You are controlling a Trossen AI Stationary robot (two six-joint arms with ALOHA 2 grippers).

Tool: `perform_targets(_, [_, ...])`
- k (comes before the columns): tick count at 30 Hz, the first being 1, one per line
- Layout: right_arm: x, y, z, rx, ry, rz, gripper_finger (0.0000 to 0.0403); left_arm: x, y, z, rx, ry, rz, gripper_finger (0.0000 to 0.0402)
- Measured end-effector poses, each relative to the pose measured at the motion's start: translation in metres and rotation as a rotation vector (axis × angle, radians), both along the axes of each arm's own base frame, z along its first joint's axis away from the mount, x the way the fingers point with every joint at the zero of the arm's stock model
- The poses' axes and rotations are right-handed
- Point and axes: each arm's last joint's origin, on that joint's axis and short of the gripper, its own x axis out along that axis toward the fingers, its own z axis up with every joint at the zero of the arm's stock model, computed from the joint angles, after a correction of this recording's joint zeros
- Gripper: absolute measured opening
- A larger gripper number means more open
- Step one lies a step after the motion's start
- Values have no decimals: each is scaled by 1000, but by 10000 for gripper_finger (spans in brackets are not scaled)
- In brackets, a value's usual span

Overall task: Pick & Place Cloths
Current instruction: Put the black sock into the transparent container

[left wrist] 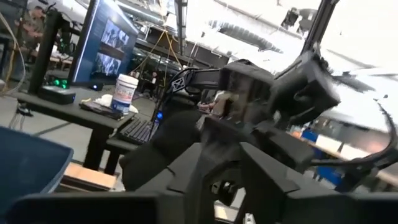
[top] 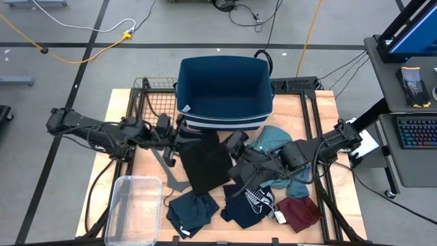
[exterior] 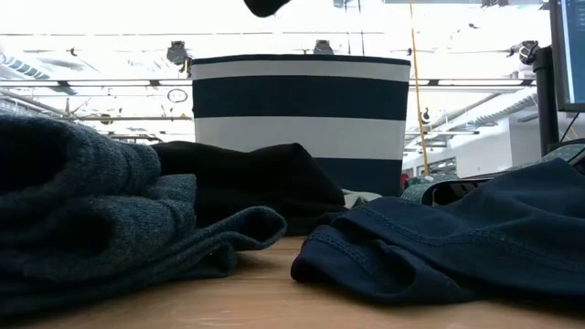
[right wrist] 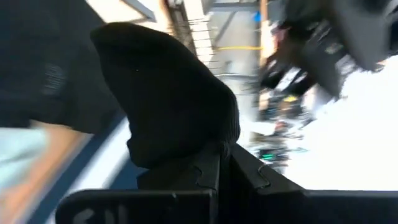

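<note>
A black cloth hangs from my right gripper in front of the blue-and-white striped basket. My right gripper is shut on it. It also fills the right wrist view. My left gripper is near the basket's near left corner. In the low view another black cloth lies heaped on the table. A dark teal cloth, a navy printed cloth, a maroon cloth and teal cloths lie on the table. My right gripper pinches a bunched fold of the black cloth between its two fingers. It comes roughly level from the table's right side. The cloth bulges past the fingertips, and its lower part hangs clear of the table.
A grey hanger lies left of the black cloth. A clear plastic box stands at the near left. A wire rack stands left of the basket. In the low view, cloths lie close to the camera.
</note>
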Motion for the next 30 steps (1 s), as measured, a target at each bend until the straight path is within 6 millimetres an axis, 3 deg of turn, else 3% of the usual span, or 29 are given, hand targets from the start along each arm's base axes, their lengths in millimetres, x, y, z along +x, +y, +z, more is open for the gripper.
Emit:
perform_targets(8, [5, 8, 19, -318, -16, 34, 2, 7, -3, 4, 76, 0, 13, 206])
perform_targets(14, [8, 9, 26, -430, -3, 56, 2, 6, -8, 5, 106, -5, 2, 246])
perform_targets(22, [10, 7, 29, -456, -6, 57, 3, 4, -16, 4, 129, 2, -10, 266])
perform_targets(30, [29, 4, 11, -484, 47, 48, 4, 3, -20, 3, 174, 9, 27, 267])
